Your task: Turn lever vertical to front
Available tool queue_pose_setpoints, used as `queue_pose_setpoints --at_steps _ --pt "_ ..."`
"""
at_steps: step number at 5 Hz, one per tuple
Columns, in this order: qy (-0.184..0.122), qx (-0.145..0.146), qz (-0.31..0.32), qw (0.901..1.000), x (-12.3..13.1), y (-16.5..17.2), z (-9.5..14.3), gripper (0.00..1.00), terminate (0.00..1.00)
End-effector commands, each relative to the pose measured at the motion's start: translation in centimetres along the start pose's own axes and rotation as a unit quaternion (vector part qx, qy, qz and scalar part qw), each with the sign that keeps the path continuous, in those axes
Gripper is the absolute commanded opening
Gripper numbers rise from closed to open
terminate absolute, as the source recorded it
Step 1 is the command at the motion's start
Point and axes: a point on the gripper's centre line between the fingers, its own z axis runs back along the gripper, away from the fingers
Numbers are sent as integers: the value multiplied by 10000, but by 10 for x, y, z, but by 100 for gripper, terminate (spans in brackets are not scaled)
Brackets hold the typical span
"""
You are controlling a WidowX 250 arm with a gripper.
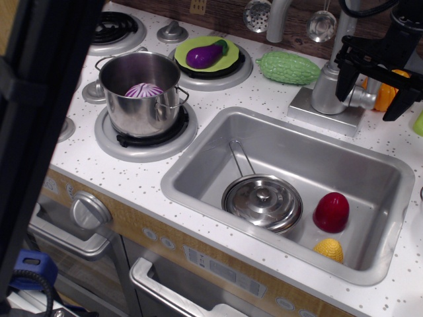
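Note:
The tap's round silver body [327, 89] stands on a square base behind the sink. The lever's stubby side arm [362, 99] sticks out to the right of the body; its flat paddle is mostly hidden behind my gripper. My black gripper [375, 91] hangs right over the lever with its jaws apart. One finger [345, 79] is by the tap body and the other finger [404, 100] is further right, so the arm lies between them. I cannot tell whether a finger touches the lever.
The tall tap spout [279, 20] rises at the back. The sink [198, 165] holds a lidded pan [263, 200], a red object [331, 212] and a yellow object [328, 249]. A green gourd [288, 67], an orange object [385, 96], a pot [139, 92] and an eggplant plate [206, 54] stand around.

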Motion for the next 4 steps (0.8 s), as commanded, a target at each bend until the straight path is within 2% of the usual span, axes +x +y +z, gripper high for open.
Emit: queue_pose_setpoints --at_steps 1,2,3,4 --pt "0 0 0 10000 0 0 0 100 0" --pt "-571 173 -310 9977 12 4 10 100 0" --pt "-877 433 -648 9931 28 12 29 100 0" --pt "-1126 387 -687 9905 39 16 41 100 0"
